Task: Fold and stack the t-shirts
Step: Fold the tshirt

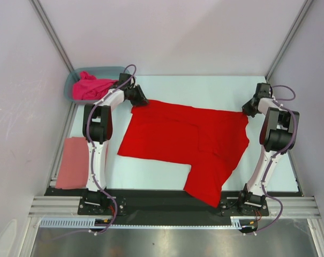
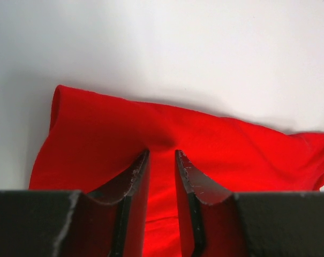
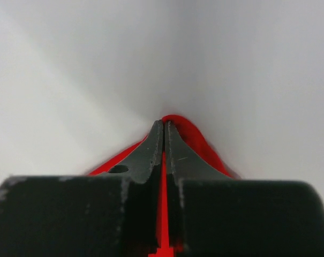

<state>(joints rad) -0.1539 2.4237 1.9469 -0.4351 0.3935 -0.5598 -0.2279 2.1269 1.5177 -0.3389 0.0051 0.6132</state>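
Far corners of red shirt (image 1: 178, 134) are by part-open left gripper (image 2: 162, 152) and in closed right gripper (image 3: 163, 122); cloth is spread nearward from both.

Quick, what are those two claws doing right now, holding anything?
The left claw is part open over the bright red cloth t-shirt.
The right claw is closed on the same shirt's edge.

My left arm (image 1: 96, 160) and right arm (image 1: 262, 166) are white-shelled with black joints and black bases (image 1: 97, 204). Lilac cables (image 1: 131, 66) loop off them. The left tool (image 2: 162, 152) and right tool (image 3: 163, 123) have matte black fingers (image 2: 130, 184), their edges scuffed pale.
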